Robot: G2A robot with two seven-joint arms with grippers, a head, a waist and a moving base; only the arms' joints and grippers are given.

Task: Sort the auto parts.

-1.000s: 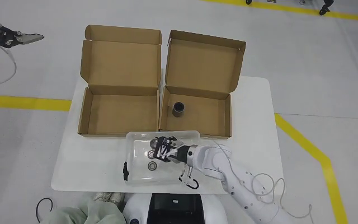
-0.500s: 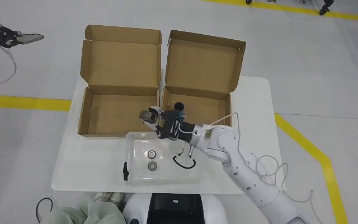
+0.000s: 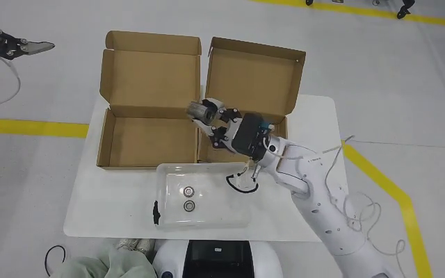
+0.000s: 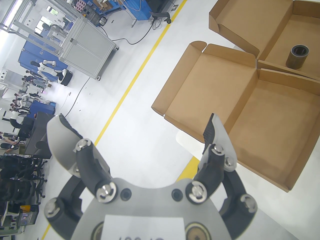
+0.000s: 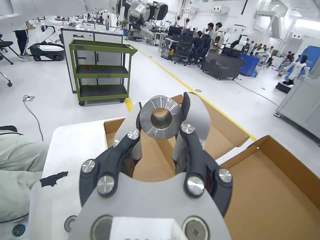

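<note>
Top view: right claw (image 3: 203, 111) clenched on a silver bushing (image 5: 160, 121), over the seam between left box (image 3: 149, 142) and right box (image 3: 254, 76). Its arm hides the dark cylinder (image 4: 297, 56) in the right box. Left claw (image 4: 136, 126) released, off the tabletop (image 3: 316, 118). Two rings (image 3: 188, 190) in the clear tray (image 3: 222, 201), front edge.

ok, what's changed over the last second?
The right gripper, shut on a silver bushing, lifted it out of the clear bin and carried it away from the robot; it now hangs over the seam between the left box and right box. Unchanged: two rings in the bin, the dark cylinder in the right box, the left gripper open off to the side.
</note>
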